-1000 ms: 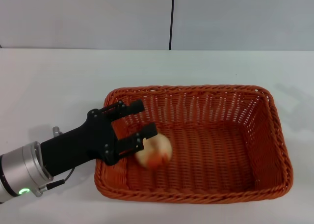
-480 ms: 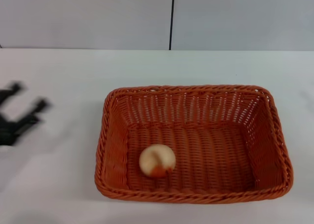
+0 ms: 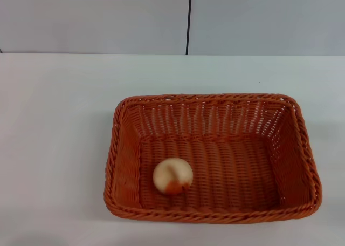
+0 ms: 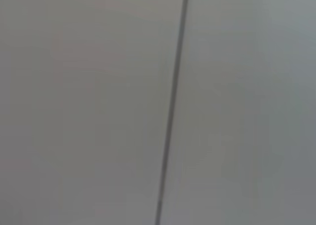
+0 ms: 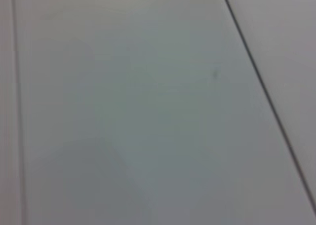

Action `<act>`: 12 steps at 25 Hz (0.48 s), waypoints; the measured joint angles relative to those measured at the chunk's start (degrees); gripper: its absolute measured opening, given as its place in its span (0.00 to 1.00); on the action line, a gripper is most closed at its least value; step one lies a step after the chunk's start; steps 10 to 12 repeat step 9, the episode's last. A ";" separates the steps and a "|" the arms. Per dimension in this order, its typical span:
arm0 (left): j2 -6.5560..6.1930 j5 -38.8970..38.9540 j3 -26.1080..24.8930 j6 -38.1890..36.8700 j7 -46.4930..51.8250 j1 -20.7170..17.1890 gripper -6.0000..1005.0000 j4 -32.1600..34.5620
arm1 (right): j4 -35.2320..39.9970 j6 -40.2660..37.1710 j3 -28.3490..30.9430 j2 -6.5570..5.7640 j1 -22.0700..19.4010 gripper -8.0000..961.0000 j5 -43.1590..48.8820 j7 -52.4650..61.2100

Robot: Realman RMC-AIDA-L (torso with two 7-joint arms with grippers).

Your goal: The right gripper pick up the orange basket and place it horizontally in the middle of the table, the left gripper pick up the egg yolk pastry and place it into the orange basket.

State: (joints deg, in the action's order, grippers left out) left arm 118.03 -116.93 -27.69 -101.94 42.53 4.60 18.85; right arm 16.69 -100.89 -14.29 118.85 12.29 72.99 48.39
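Note:
The orange basket (image 3: pixel 294 154) lies lengthwise across the middle of the white table (image 3: pixel 54 122) in the head view. Inside it, near the front left corner, rests the egg yolk pastry (image 3: pixel 172 176), a pale round bun with its orange-red glaze turned toward the front. Neither the left gripper nor the right gripper appears in any view. Both wrist views hold only grey wall panels with a dark seam.
A grey panelled wall (image 3: pixel 97 19) with a dark vertical seam (image 3: pixel 188 19) stands behind the table's far edge. Bare white tabletop surrounds the basket on the left, behind it and on the right.
The left gripper let go of the pastry in the basket, swept away to the left and left the head view. The pastry settled slightly and now lies still.

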 joint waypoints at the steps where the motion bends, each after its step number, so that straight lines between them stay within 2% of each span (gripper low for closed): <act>1: 0.03 0.00 -0.64 0.12 -0.06 -0.23 0.84 -0.22 | -0.97 0.64 0.71 0.01 0.39 0.58 0.00 -1.74; 6: 0.09 0.01 -4.78 1.06 -0.28 -1.84 0.84 -3.58 | -3.76 2.93 2.25 -0.04 2.49 0.58 0.00 -5.20; 12: 0.10 0.01 -5.27 1.85 -0.65 -2.05 0.84 -4.41 | -4.19 3.94 2.11 -0.02 3.18 0.58 0.13 -6.61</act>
